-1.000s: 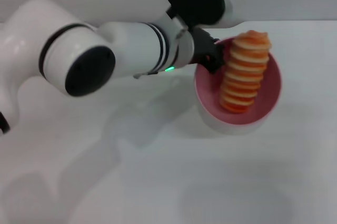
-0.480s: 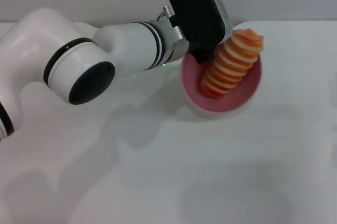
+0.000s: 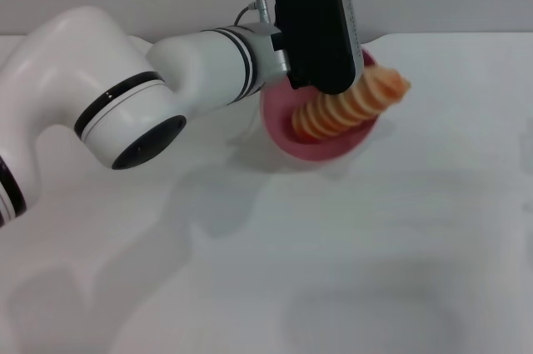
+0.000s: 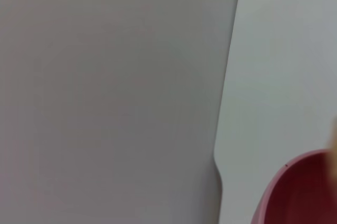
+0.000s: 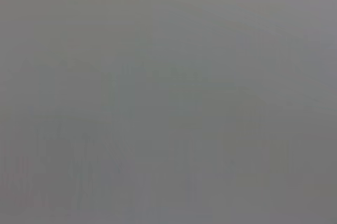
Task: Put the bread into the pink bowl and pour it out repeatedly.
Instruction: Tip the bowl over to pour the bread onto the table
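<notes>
Your left gripper [image 3: 321,87] holds the pink bowl [image 3: 287,125] tilted above the white table [image 3: 375,246]; whether its fingers clamp the rim cannot be told. The bread [image 3: 350,104] lies inside, one end past the right rim. Bare table spreads in front and right.

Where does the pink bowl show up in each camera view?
Head view: pink bowl at upper centre, tilted, beside the left pincer.
Left wrist view: its rim in the lower right corner.
Right wrist view: not in it.
Shared landmark: the white table, also.
</notes>
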